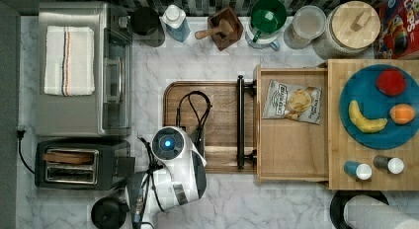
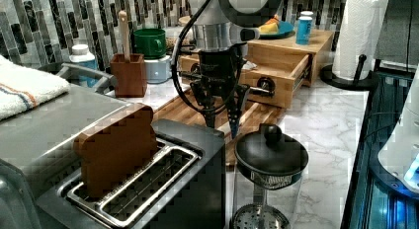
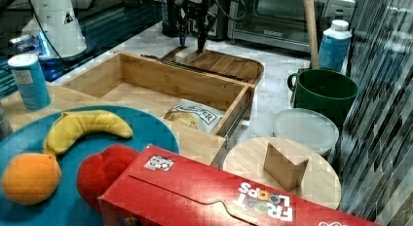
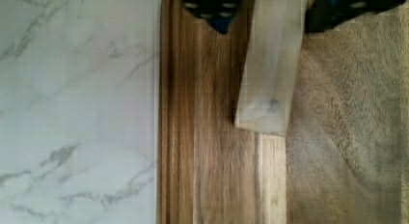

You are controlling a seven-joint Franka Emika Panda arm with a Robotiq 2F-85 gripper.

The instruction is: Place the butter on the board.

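Observation:
The butter (image 4: 270,64), a pale wrapped stick, lies flat on the wooden board (image 4: 212,161). My gripper (image 4: 270,11) hangs over one end of the stick, open, with a dark finger on each side and a small gap to the left one. In the left view the gripper (image 2: 223,121) points straight down at the board (image 2: 178,108), its fingers (image 2: 236,113) spread. In the right view the butter (image 3: 184,54) rests near the board's (image 3: 229,63) edge, under the gripper (image 3: 191,43). In the top view my arm (image 1: 170,150) covers the butter and that end of the board (image 1: 217,105).
An open wooden drawer (image 1: 291,155) holding a chip bag (image 1: 291,100) adjoins the board on the top view's right. A toaster (image 1: 79,165), a toaster oven (image 1: 79,71) and a French press (image 2: 269,174) stand close to the arm. Cups and jars line the back wall.

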